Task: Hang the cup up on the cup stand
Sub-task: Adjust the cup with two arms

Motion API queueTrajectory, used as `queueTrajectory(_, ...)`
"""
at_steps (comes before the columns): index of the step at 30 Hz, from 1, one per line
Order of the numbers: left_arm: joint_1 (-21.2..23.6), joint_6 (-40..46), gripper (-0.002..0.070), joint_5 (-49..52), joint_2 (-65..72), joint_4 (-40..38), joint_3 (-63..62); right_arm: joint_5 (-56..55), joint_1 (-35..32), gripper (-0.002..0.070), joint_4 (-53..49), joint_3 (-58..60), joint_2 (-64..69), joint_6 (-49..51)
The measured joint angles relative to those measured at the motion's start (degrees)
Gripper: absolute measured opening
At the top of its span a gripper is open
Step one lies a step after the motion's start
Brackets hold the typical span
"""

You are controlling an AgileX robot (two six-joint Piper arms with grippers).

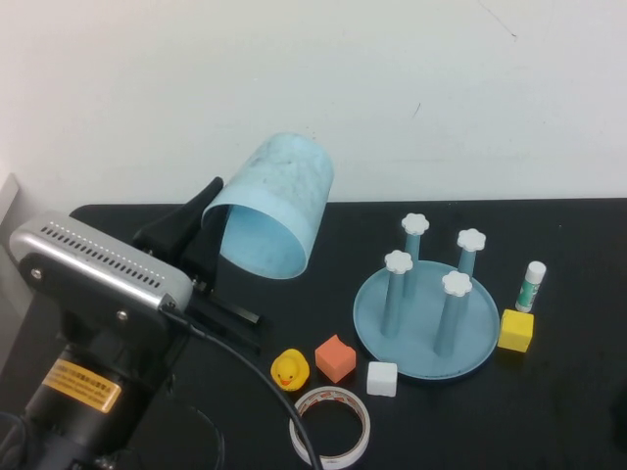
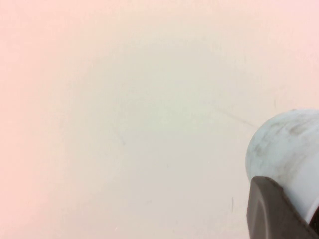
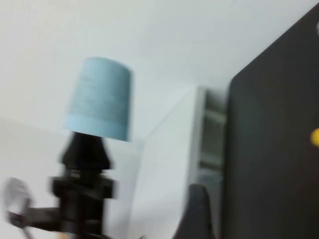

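Observation:
The light blue cup (image 1: 279, 196) is held up in the air at the back left of the black table, tilted, with its open mouth facing down toward the front. My left gripper (image 1: 209, 220) is shut on the cup's rim. The left wrist view shows the cup's rounded wall (image 2: 289, 144) behind one dark finger (image 2: 274, 209). The cup stand (image 1: 416, 343), a round blue dish with four white-capped posts, sits on the table to the cup's right, apart from it. My right gripper (image 3: 199, 211) is a dark shape low in its own view, which looks across at the cup (image 3: 102, 97).
In front of the stand lie a yellow rubber duck (image 1: 289, 370), an orange cube (image 1: 335, 357), a white cube (image 1: 382, 378) and a white tape ring (image 1: 331, 427). A yellow cube (image 1: 516, 330) and a glue stick (image 1: 530, 286) stand at its right.

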Motion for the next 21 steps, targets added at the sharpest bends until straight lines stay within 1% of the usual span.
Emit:
queueTrajectory(3, 0.0, -0.4, 0.0006, -0.6, 0.0, 0.7, 0.0, 4.1, 0.0, 0.0567, 0.3, -7.4, 9.9, -0.2)
queueTrajectory(10, 0.0, -0.8, 0.0006, -1.0, 0.0, 1.1, 0.0, 11.2, 0.9, 0.0580, 0.5, -25.4, 31.3, -0.7)
queueTrajectory(13, 0.0, -1.1, 0.0006, -1.2, 0.0, 1.3, 0.0, 11.0, 4.3, 0.0581, 0.5, -31.1, 38.3, -0.9)
queueTrajectory(18, 0.0, -1.2, 0.0006, -1.2, 0.0, 1.3, 0.0, 4.7, 13.5, 0.0581, 0.5, -39.9, 45.2, -1.1)
queueTrajectory(21, 0.0, -1.2, 0.0006, -1.2, 0.0, 1.3, 0.0, 3.2, 18.0, 0.0581, 0.5, -45.4, 49.5, -1.3)
